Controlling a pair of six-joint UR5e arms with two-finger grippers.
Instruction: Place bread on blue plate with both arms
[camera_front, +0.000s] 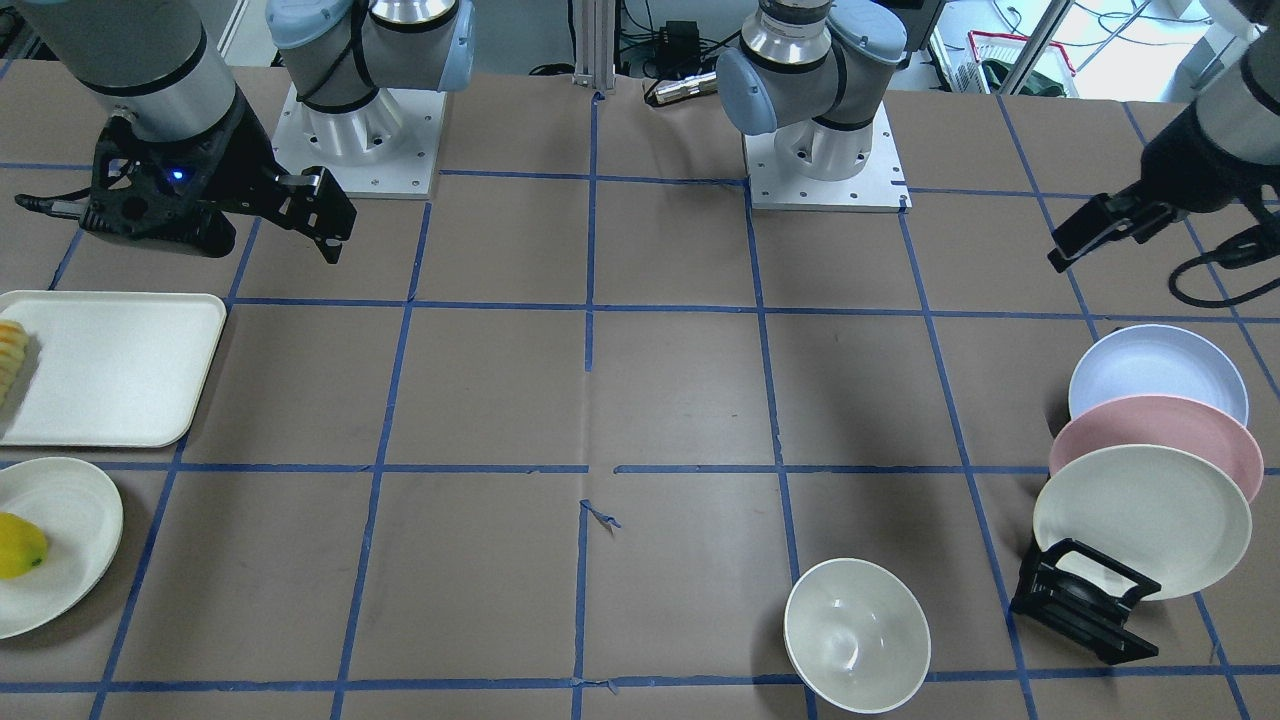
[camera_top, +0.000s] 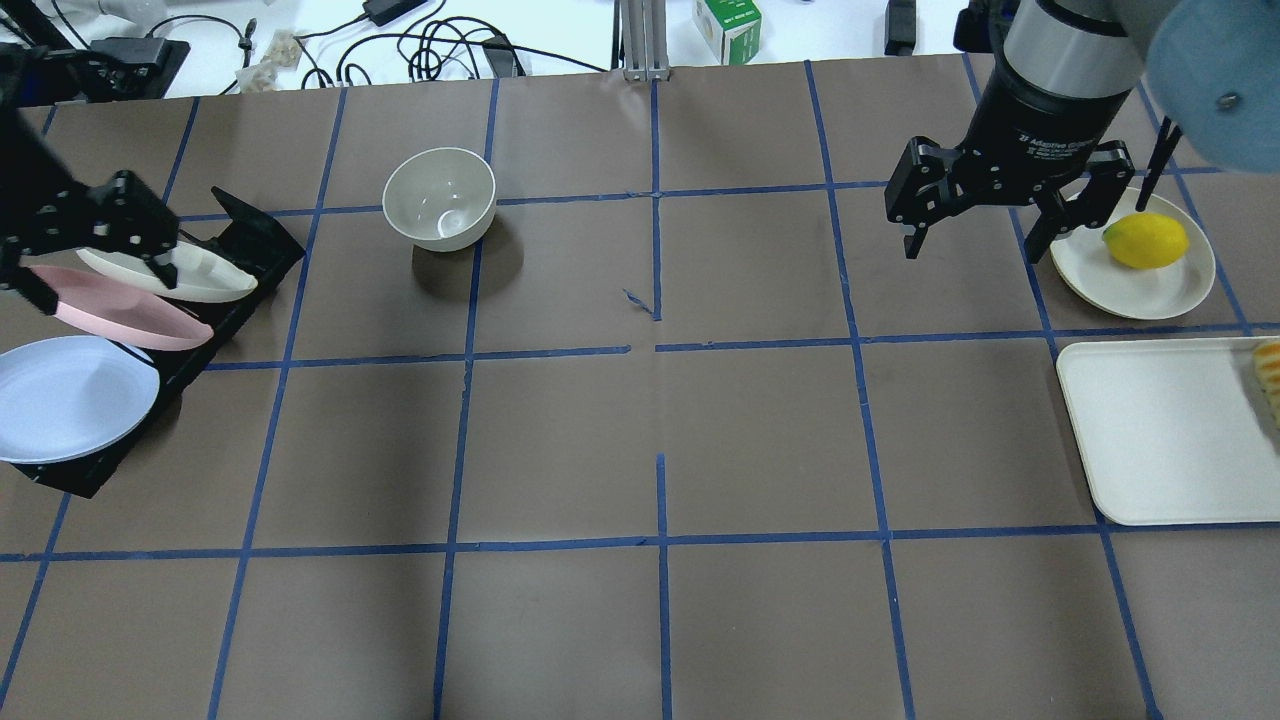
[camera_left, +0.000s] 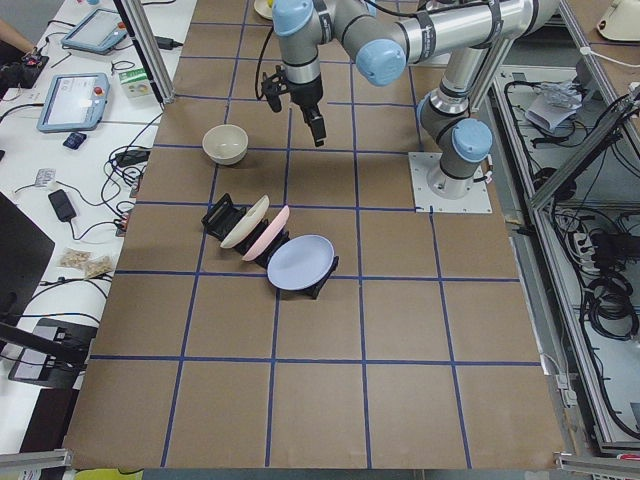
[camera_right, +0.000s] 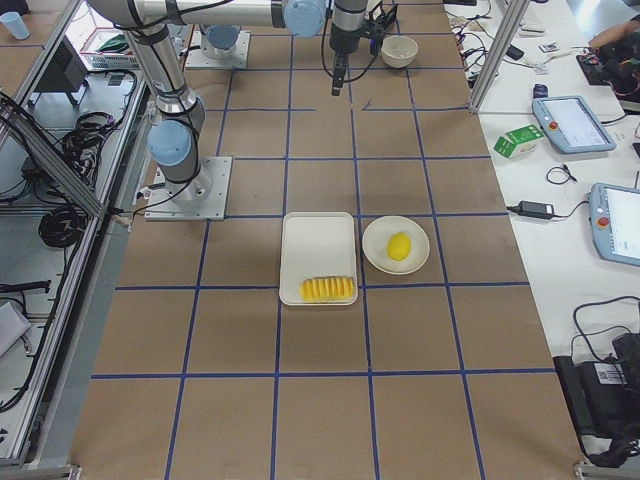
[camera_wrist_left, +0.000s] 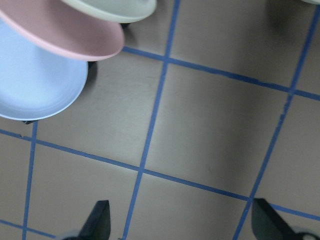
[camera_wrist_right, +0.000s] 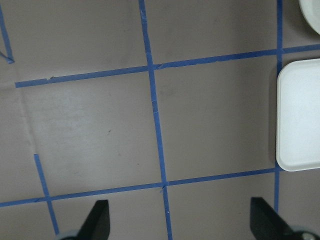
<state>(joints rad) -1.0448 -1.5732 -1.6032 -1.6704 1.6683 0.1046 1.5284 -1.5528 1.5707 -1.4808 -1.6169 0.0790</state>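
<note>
Black jaws on the right arm (camera_top: 1060, 60) stood spread and empty above bare brown tabletop (camera_top: 560, 450), near the cream rectangular tray (camera_top: 1150, 440). The jaws of the left arm (camera_front: 1235, 110), likewise spread and empty, hung over bare tabletop near the black plate rack (camera_top: 250, 235). The golden-yellow ribbed bread loaf (camera_right: 327, 290) lay on the tray. The pale lavender-blue round plate (camera_top: 70, 400) leaned in the rack, just beside the pink plate (camera_top: 120, 315).

Hazards, as judged:
- Extracting the blue plate could drag or topple the pink plate, because the two sit so close.
- The segmented loaf could sag or part if pinched at one end only.
- The smooth yellow lemon (camera_top: 1145, 240) nearby could invite a wrong pick.

The exterior right view showed the whole loaf, across the tray's outer end. The overhead and front-facing views cropped it at the frame edge, and the wrist views showed no bread.
</note>
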